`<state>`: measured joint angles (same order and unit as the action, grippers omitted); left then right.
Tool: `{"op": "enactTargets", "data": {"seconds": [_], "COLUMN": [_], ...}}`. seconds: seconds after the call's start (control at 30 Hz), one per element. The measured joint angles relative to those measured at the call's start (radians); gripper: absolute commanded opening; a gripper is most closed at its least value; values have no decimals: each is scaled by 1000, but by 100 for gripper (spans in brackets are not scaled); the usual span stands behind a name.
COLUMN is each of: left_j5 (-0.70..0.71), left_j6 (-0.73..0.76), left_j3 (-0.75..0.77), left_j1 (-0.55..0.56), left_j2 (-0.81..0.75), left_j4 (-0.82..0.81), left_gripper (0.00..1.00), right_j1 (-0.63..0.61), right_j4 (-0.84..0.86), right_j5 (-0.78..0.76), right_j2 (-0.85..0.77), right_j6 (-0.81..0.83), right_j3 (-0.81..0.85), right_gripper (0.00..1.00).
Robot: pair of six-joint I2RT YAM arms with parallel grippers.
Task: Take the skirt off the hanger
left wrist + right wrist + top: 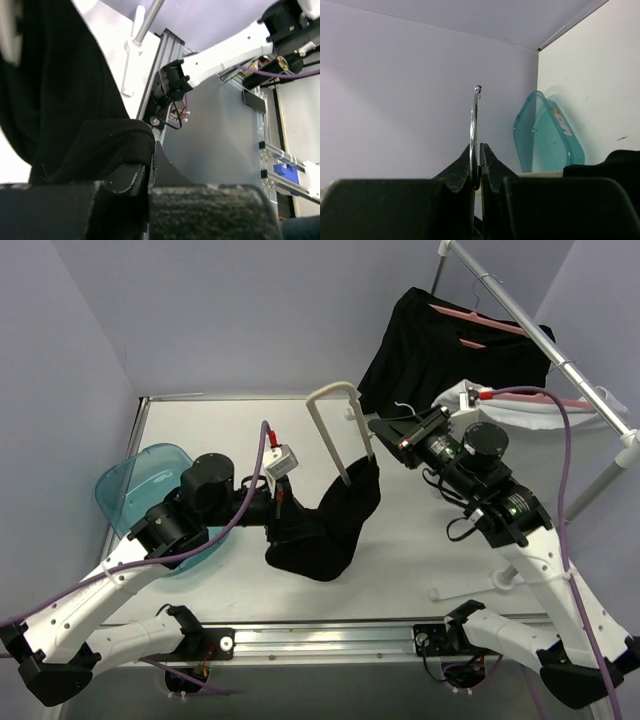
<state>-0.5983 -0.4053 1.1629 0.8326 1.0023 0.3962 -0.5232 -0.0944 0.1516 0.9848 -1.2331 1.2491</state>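
The black skirt point(325, 530) hangs bunched above the table's middle, its upper corner still on the cream hanger point(333, 425), which stands tilted above it. My left gripper point(283, 508) is shut on the skirt's left edge; in the left wrist view the black cloth point(65, 100) drapes over the left finger of the closed gripper point(150, 165). My right gripper point(380, 432) is shut on the hanger's metal hook point(474, 120), which stands up between the closed fingers of the gripper point(479, 152). The skirt's edge shows at the right of that view point(620, 162).
A teal bin point(140, 490) sits at the table's left, also seen in the right wrist view point(545, 135). A clothes rack point(545, 335) at the back right carries a black garment point(440, 340) on pink hangers. The rack's white foot point(478, 587) lies near the right arm.
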Motion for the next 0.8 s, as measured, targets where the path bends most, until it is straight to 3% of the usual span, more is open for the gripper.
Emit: {"op": "enactTargets", "data": {"seconds": [0.3,0.57,0.8], "left_j5": [-27,-5,-13], "left_j6": [18,64,77], "left_j3": [10,106,126], "left_j1": [-40,-218,-254], "left_j2": [24,67,128], "left_j4": [44,139,153], "left_gripper": [2,2,2], "right_j1": [-2,-2,-2], "right_j4": [137,264,400], "right_j5": [63,98,114], "right_j2": [135,123,119], "right_j6": [-124,-234,-365], "right_j3": [63,129,103], "right_gripper": [0,0,0]}}
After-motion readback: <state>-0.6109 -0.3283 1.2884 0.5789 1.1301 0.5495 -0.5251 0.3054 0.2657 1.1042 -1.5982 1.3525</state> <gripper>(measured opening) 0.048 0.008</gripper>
